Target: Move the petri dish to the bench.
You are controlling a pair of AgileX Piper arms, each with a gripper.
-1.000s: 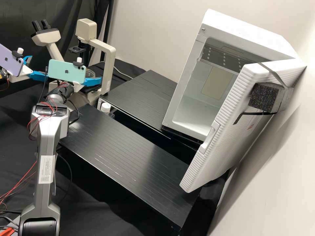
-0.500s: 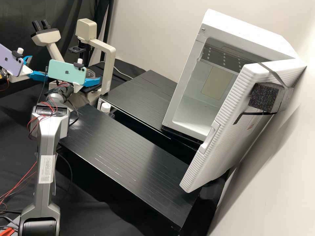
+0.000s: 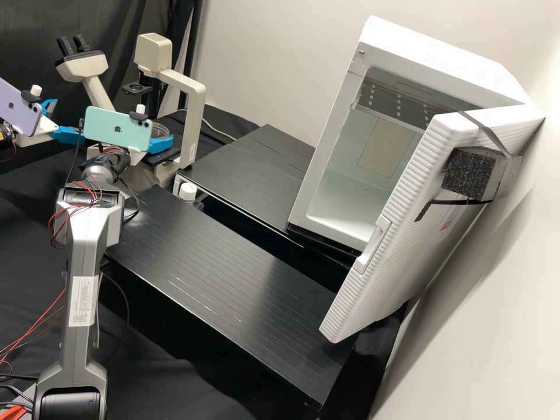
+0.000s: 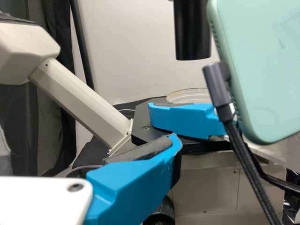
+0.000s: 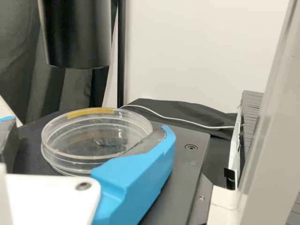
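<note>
A clear, round petri dish (image 5: 96, 140) with a yellow strip on its rim lies flat on the black stage (image 5: 194, 159) of a cream-coloured microscope (image 3: 189, 116), beneath a black cylinder (image 5: 77, 35) that hangs above it with a gap between. The right gripper (image 3: 161, 144), white with bright blue fingers and carrying a mint-green phone (image 3: 118, 128), is at the stage. In the right wrist view its fingers are spread wide, one on either side of the dish; the nearer one (image 5: 136, 173) overlaps the dish's wall in the picture, and whether the two touch I cannot tell. The left gripper (image 3: 68, 119), of the same white and blue make and carrying a lilac phone (image 3: 20, 108), is beside the microscope in the high view, its fingers held apart. In front of the microscope, a long black ribbed platform (image 3: 216, 262) runs along the bench, with a second black ribbed platform (image 3: 251, 169) behind it. Near one end of the space between them stands a small bottle with a white cap (image 3: 188, 191). On the far side, a white box-shaped cabinet (image 3: 361, 198) stands with its ribbed white door (image 3: 385, 262) open, and a dark foam block (image 3: 471, 173) is strapped to the door.
</note>
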